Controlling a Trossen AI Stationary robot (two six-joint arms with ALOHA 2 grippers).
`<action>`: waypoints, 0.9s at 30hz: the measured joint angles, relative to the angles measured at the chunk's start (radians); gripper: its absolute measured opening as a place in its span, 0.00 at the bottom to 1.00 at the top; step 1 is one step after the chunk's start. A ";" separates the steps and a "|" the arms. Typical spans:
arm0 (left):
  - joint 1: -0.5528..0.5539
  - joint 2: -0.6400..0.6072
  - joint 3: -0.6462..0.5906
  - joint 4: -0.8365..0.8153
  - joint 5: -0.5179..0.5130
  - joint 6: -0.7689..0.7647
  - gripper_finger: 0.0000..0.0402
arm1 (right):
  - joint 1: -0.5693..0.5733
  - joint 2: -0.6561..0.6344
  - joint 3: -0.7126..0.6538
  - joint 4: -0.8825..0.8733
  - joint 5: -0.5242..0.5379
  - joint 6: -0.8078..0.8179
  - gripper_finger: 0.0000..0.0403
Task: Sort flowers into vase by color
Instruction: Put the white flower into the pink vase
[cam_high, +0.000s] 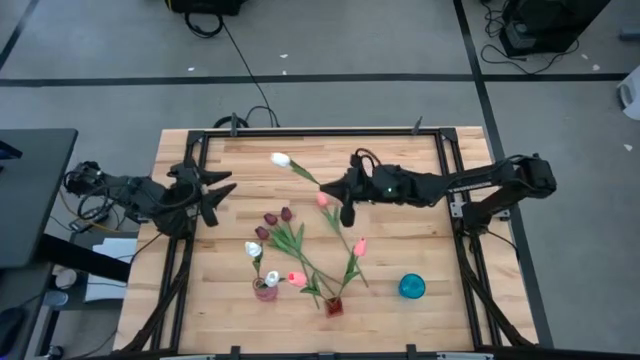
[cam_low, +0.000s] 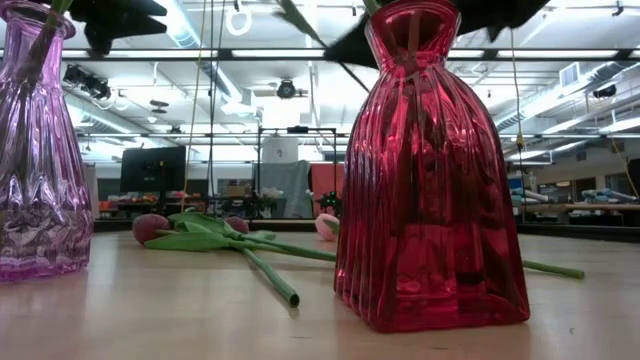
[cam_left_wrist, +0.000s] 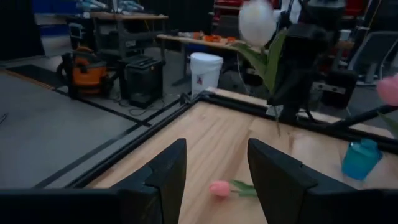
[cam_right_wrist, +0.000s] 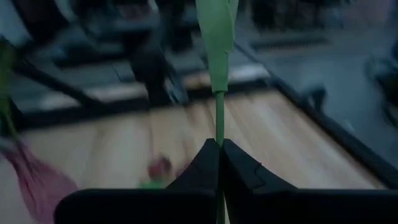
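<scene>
While wooden table (cam_high: 420, 250) sits under both arms, right gripper (cam_high: 334, 186) hangs over its middle, fingers pressed tight on thin green stem of white tulip (cam_high: 281, 159); white head sticks out past fingertips, off table. Left gripper (cam_high: 222, 189) waits near table's left edge, fingers (cam_left_wrist: 168, 171) spread, nothing between. Red vase (cam_high: 333, 306), pink vase (cam_high: 265, 289), small blue cup (cam_high: 411, 287) stand well apart from right fingers. Maroon tulips (cam_high: 270, 220) and pink tulip (cam_high: 323, 201) lie flat on wood, pink one just beside right fingers.
</scene>
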 joint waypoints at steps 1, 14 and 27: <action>0.016 0.005 0.000 0.014 0.030 0.014 0.44 | -0.011 0.019 0.000 0.065 -0.031 -0.007 0.04; 0.196 0.196 0.011 0.292 0.297 0.214 0.44 | -0.060 0.232 0.193 0.371 -0.192 -0.092 0.04; 0.331 0.316 0.169 0.319 0.547 0.240 0.41 | -0.065 0.373 0.484 0.321 -0.300 -0.139 0.04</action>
